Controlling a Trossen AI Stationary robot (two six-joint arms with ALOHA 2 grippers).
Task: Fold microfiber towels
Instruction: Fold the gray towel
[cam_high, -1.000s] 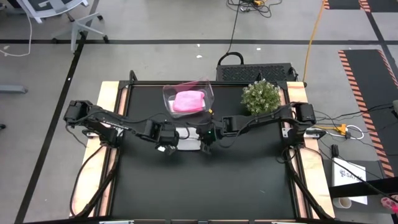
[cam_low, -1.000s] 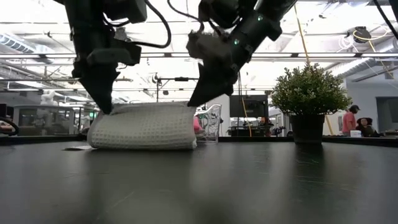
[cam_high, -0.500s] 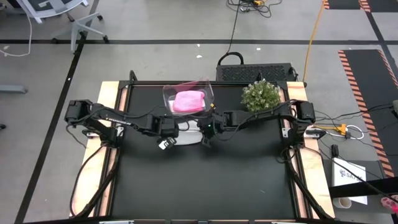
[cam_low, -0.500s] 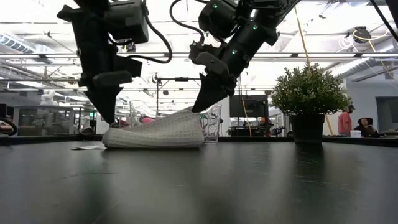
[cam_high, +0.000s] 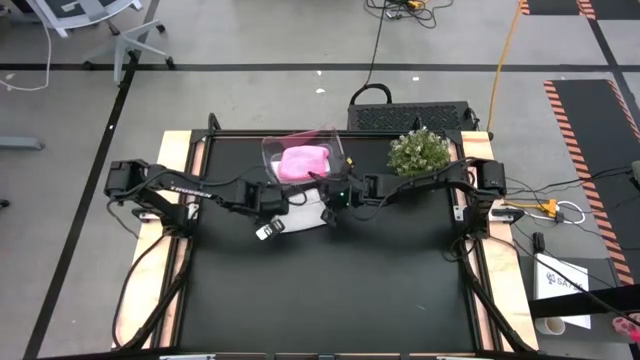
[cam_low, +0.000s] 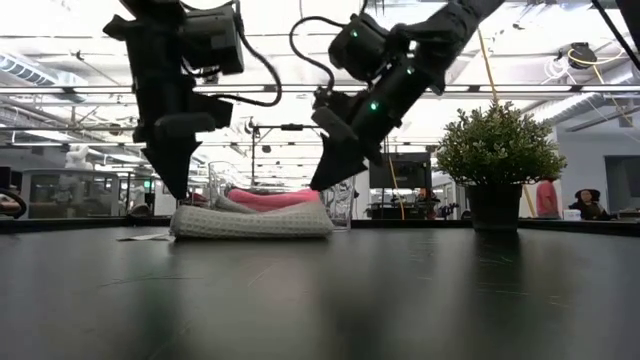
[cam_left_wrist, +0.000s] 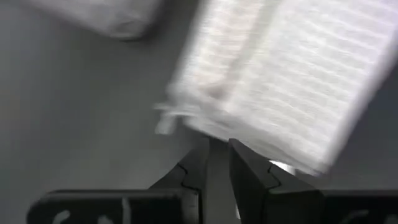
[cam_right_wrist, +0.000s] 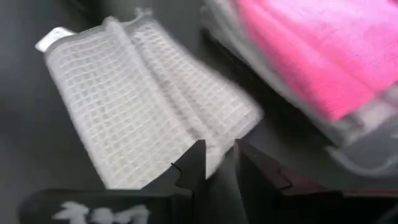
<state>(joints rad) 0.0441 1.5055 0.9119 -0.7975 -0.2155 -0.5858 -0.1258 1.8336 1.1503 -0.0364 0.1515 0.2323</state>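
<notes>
A white waffle-weave microfiber towel (cam_high: 300, 212) lies folded and flat on the black table (cam_high: 330, 290), just in front of the clear bin. My left gripper (cam_low: 180, 196) points down just over the towel's left end (cam_low: 195, 222). Its fingers are a little apart with nothing between them (cam_left_wrist: 217, 152). My right gripper (cam_low: 318, 185) slants down over the towel's right end, clear of it and slightly open (cam_right_wrist: 217, 155). A bright pink towel (cam_high: 304, 161) lies folded inside the bin.
The clear plastic bin (cam_high: 270, 150) with the pink towel stands at the far middle of the table. A small potted plant (cam_high: 418, 153) is to its right. The near half of the black table is bare. Wooden rails (cam_high: 172, 250) border both sides.
Both grippers moved toward the table's far edge and down with the towel's raised fold. The towel, bulging tall a second ago, now lies flat in a low stack. The right gripper has let go of the towel's right end, which dropped onto the stack.
</notes>
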